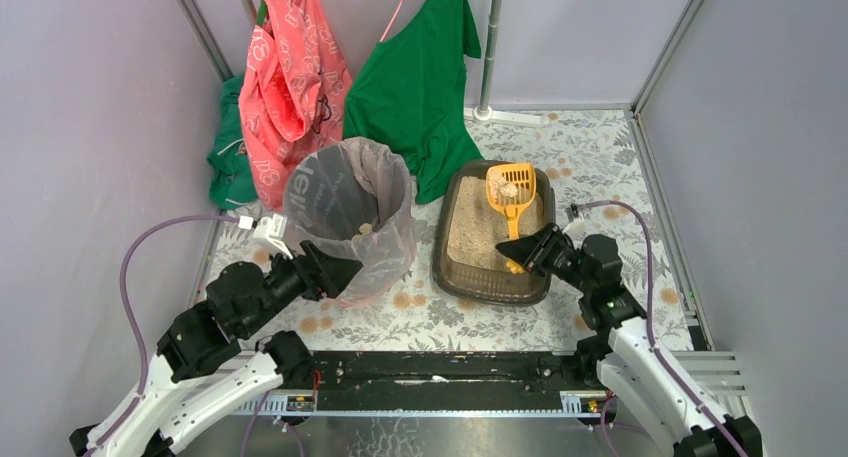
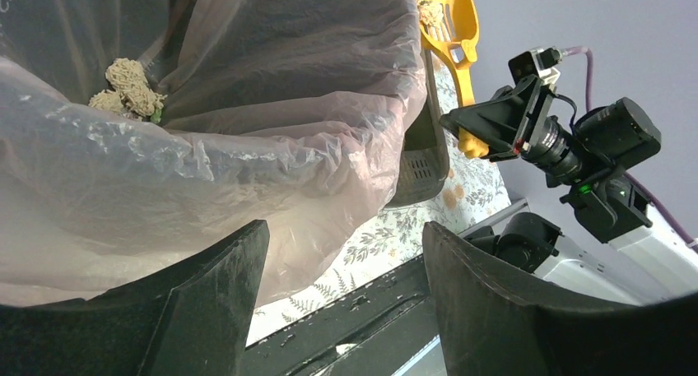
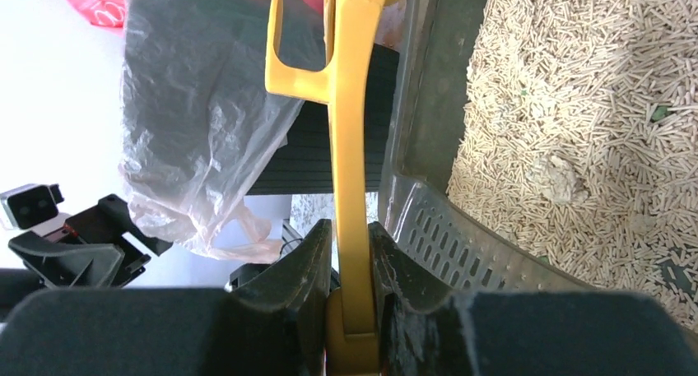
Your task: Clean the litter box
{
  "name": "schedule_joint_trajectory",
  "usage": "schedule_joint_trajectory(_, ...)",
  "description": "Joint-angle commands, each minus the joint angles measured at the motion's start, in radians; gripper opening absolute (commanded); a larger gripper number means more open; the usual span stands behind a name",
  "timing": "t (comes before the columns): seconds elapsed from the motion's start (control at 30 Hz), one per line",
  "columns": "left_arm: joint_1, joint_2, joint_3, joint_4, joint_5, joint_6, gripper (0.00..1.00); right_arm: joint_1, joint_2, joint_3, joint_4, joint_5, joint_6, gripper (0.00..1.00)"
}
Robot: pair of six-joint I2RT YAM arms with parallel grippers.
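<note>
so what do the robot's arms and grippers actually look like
The left arm and right arm match: white lower links and bulky black joint housings. The left gripper and right gripper have black, wedge-shaped fingers. A thin purple cable loops from each wrist back toward the base.

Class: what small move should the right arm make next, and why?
Probably swing the scoop leftward over the bin. The right gripper has its jaws clamped on the handle, and a clump sits in the scoop above the litter box, ready to dump.
</note>
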Motion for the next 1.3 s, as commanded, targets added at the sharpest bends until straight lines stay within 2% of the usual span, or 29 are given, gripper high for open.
schedule_joint_trajectory(0.0, -0.005, -0.015, 0.008, -0.003, 0.016, -0.010, 0.76, -0.009, -0.031, -0.088, 0.029, -0.018, 0.046, 0.00)
schedule_joint_trajectory(0.13, -0.005, 0.020, 0.017, 0.007, 0.018, -0.011, 0.77, -0.012, -0.144, -0.083, -0.187, 0.096, -0.053, 0.00)
schedule_joint_trajectory(0.2, -0.005, 0.035, 0.031, 0.008, 0.016, -0.012, 0.77, -0.015, -0.191, -0.119, -0.132, 0.067, -0.022, 0.00)
schedule_joint_trajectory(0.27, -0.004, 0.038, 0.030, 0.021, 0.012, -0.014, 0.77, -0.015, -0.143, -0.155, -0.045, -0.017, 0.021, 0.00)
schedule_joint_trajectory(0.37, -0.005, 0.049, 0.027, 0.043, 0.013, -0.019, 0.76, -0.016, -0.134, -0.095, -0.194, 0.031, -0.065, 0.00)
schedule_joint_trajectory(0.43, -0.004, 0.060, 0.030, 0.045, 0.018, -0.024, 0.76, -0.016, -0.184, -0.120, -0.136, 0.034, -0.043, 0.00)
schedule_joint_trajectory(0.47, -0.005, 0.059, 0.029, 0.049, 0.020, -0.026, 0.76, -0.016, -0.180, -0.144, -0.058, -0.018, 0.002, 0.00)
schedule_joint_trajectory(0.5, -0.005, 0.058, 0.024, 0.054, 0.020, -0.025, 0.76, -0.016, -0.161, -0.135, -0.066, -0.048, 0.009, 0.00)
schedule_joint_trajectory(0.6, -0.005, 0.060, 0.024, 0.052, 0.014, -0.020, 0.76, -0.017, -0.193, -0.023, -0.364, 0.085, -0.157, 0.00)
schedule_joint_trajectory(0.63, -0.005, 0.059, 0.024, 0.049, 0.015, -0.022, 0.76, -0.019, -0.228, -0.034, -0.353, 0.101, -0.163, 0.00)
schedule_joint_trajectory(0.7, -0.005, 0.050, 0.016, 0.049, 0.014, -0.029, 0.76, -0.019, -0.233, -0.131, -0.113, -0.019, -0.028, 0.00)
schedule_joint_trajectory(0.73, -0.005, 0.045, 0.010, 0.051, 0.010, -0.033, 0.76, -0.019, -0.202, -0.149, -0.064, -0.076, -0.007, 0.00)
schedule_joint_trajectory(0.77, -0.005, 0.044, 0.007, 0.052, 0.009, -0.032, 0.77, -0.019, -0.180, -0.116, -0.142, -0.074, -0.064, 0.00)
schedule_joint_trajectory(0.8, -0.005, 0.045, 0.007, 0.051, 0.010, -0.031, 0.77, -0.019, -0.183, -0.070, -0.284, 0.003, -0.134, 0.00)
schedule_joint_trajectory(0.83, -0.005, 0.044, 0.009, 0.049, 0.013, -0.033, 0.77, -0.019, -0.202, -0.052, -0.343, 0.058, -0.157, 0.00)
schedule_joint_trajectory(0.87, -0.005, 0.039, 0.009, 0.049, 0.015, -0.035, 0.76, -0.019, -0.225, -0.074, -0.301, 0.062, -0.135, 0.00)
schedule_joint_trajectory(0.9, -0.004, 0.033, 0.006, 0.050, 0.014, -0.038, 0.77, -0.019, -0.227, -0.126, -0.149, 0.002, -0.062, 0.00)
schedule_joint_trajectory(0.93, -0.005, 0.028, 0.003, 0.049, 0.009, -0.037, 0.77, -0.019, -0.205, -0.155, -0.069, -0.063, -0.029, 0.00)
schedule_joint_trajectory(1.03, -0.005, 0.035, 0.010, 0.034, 0.001, -0.031, 0.77, -0.019, -0.178, -0.052, -0.332, 0.051, -0.181, 0.00)
schedule_joint_trajectory(1.07, -0.005, 0.037, 0.014, 0.031, 0.004, -0.034, 0.76, -0.020, -0.191, -0.076, -0.285, 0.019, -0.151, 0.00)
schedule_joint_trajectory(1.1, -0.004, 0.032, 0.011, 0.033, 0.003, -0.037, 0.76, -0.019, -0.192, -0.123, -0.119, -0.046, -0.092, 0.00)
schedule_joint_trajectory(1.13, -0.005, 0.029, 0.005, 0.036, 0.001, -0.038, 0.77, -0.019, -0.179, -0.140, -0.100, -0.083, -0.067, 0.00)
schedule_joint_trajectory(1.2, -0.005, 0.029, 0.000, 0.037, -0.003, -0.035, 0.77, -0.019, -0.162, -0.042, -0.329, 0.015, -0.196, 0.00)
schedule_joint_trajectory(1.23, -0.005, 0.032, 0.002, 0.037, -0.001, -0.035, 0.76, -0.020, -0.167, -0.028, -0.361, 0.050, -0.230, 0.00)
schedule_joint_trajectory(1.27, -0.004, 0.029, 0.001, 0.039, 0.001, -0.038, 0.76, -0.019, -0.178, -0.055, -0.277, 0.024, -0.198, 0.00)
